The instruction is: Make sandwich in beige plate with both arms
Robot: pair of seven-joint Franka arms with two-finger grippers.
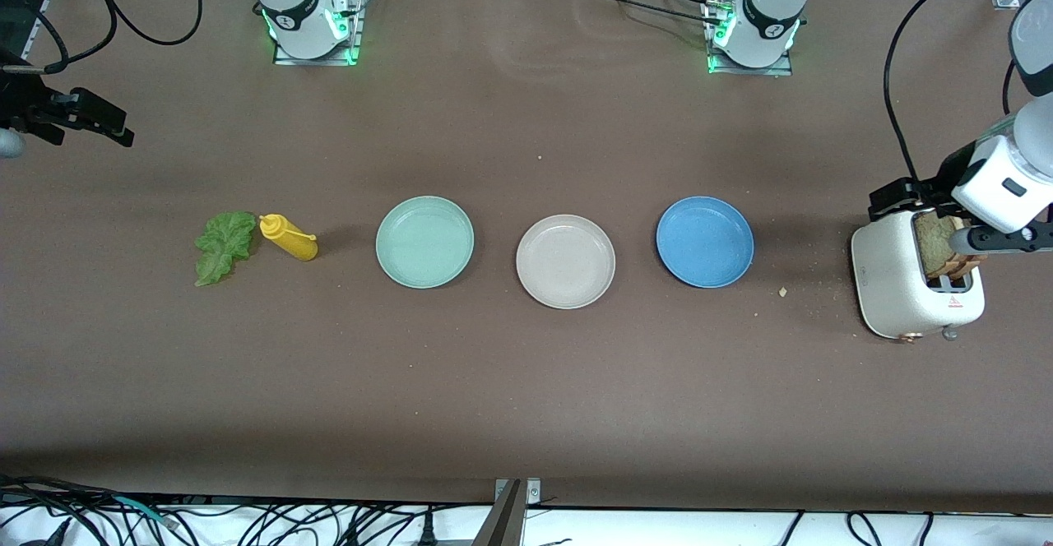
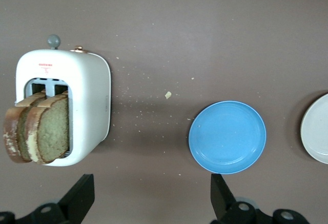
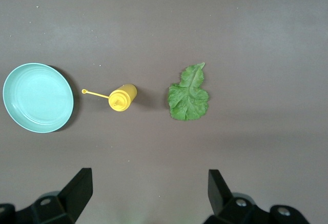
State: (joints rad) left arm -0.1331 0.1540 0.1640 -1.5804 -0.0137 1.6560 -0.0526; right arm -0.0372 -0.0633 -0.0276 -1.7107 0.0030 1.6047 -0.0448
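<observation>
Two bread slices stand in the toaster; beige plate bare.

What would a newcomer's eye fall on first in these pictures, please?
Three plates in a row mid-table: green, beige and blue, all bare. At the left arm's end stands a white toaster with bread sticking out, the open left tool over it. At the right arm's end a lettuce leaf lies beside a yellow bottle.
</observation>
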